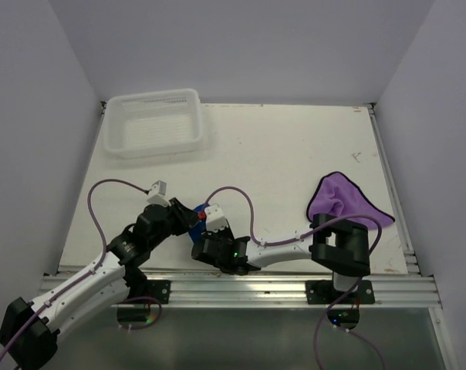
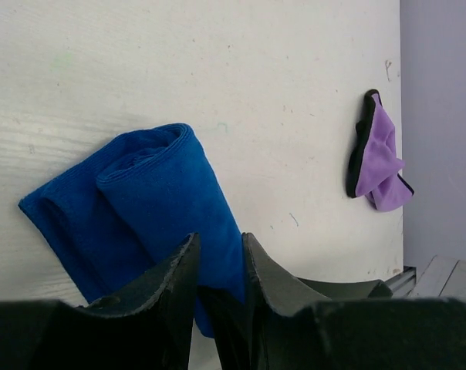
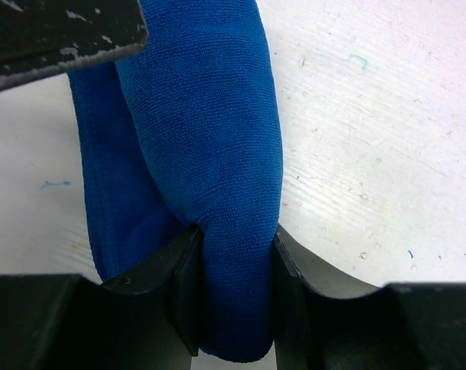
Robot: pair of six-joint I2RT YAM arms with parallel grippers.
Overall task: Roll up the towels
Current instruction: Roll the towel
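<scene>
Blue towel (image 2: 156, 200) rolled into a thick, soft tube with a loose flap beside it, near the table's (image 1: 295, 154) front edge, right gripper (image 3: 237, 231) clamped on one end, left gripper (image 2: 217, 243) jaws slightly apart at the other, purple towel (image 1: 341, 199) crumpled, dark-edged, well off right.

On the table (image 1: 279, 154), basket (image 1: 152, 99) far left; rolled towel (image 2: 163, 193) front, left of centre; loose towel (image 1: 342, 199) to its right

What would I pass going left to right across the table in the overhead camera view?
white mesh basket → blue towel → purple towel
</scene>
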